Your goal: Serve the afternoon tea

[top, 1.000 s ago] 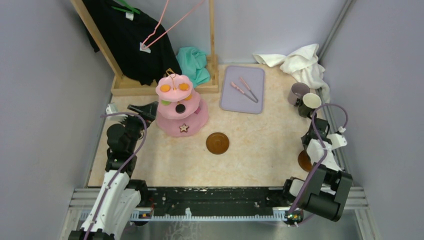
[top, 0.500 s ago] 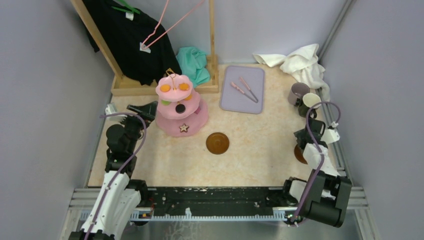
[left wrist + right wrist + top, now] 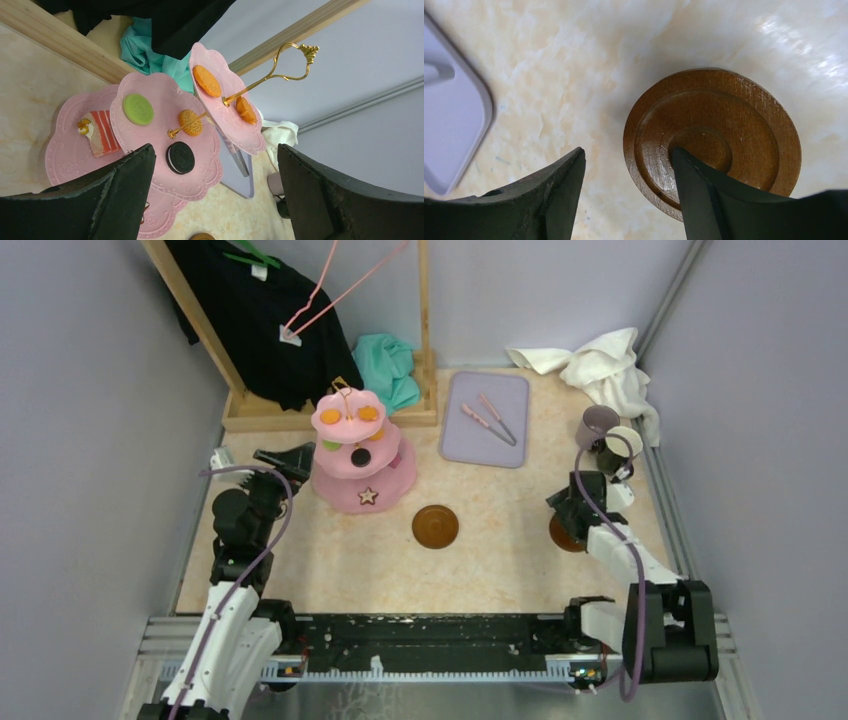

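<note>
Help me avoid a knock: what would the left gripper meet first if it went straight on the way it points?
Probably the pink three-tier stand, framed between the open fingers of the left gripper; which tier is unclear.

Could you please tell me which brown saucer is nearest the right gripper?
The right-hand saucer, partly beneath the right gripper; the other saucer lies alone in the middle of the table.

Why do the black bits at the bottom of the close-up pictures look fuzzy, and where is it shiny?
Left wrist view: the black fingers sit too near the lens, so they look soft, while the pink stand is sharp. Right wrist view: same with its fingers; white glare on the table beyond the saucer.
</note>
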Available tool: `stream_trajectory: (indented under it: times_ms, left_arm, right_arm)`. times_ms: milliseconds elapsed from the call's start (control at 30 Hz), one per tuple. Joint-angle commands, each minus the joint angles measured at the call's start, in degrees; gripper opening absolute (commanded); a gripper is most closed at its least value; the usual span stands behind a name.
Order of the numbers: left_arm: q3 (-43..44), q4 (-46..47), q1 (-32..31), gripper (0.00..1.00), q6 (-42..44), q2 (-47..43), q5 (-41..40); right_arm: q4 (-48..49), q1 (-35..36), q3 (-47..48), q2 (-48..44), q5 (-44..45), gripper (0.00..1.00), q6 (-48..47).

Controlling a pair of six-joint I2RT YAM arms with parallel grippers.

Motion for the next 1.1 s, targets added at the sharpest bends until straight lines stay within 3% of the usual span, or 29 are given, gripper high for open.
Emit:
stream_trajectory:
  times_ms: [0,267,467,733,1067]
  left_arm:
    - [1.32,1.09,-0.35,0.96,-0.12,-0.1,-0.41]
    - [1.72,0.99,-0.33,0.96,0.02,0.28,-0.44]
    - [2.36,0.43,-0.39,0.96,0.91,0.12,-0.79]
    - [2.77,0.07,-0.34,0.96,1.45,0.11,-0.83]
    - [2.46,0.12,-0.32,0.96,1.18,-0.02,-0.44]
  right_arm:
    - [-6.92,7.69,-1.53,4.7,-3.91,0.65,5.93]
    - [-6.36,24.12,4.41,14.29,0.56,0.65,12.12]
    - [-6.13,32.4,10.57,22.47,2.15,0.65,15.02]
    - [-9.46,38.11,15.88,25.49,5.08,0.65,16.96]
    - [-13.33,42.96,13.1,21.85,8.71,0.65,22.05]
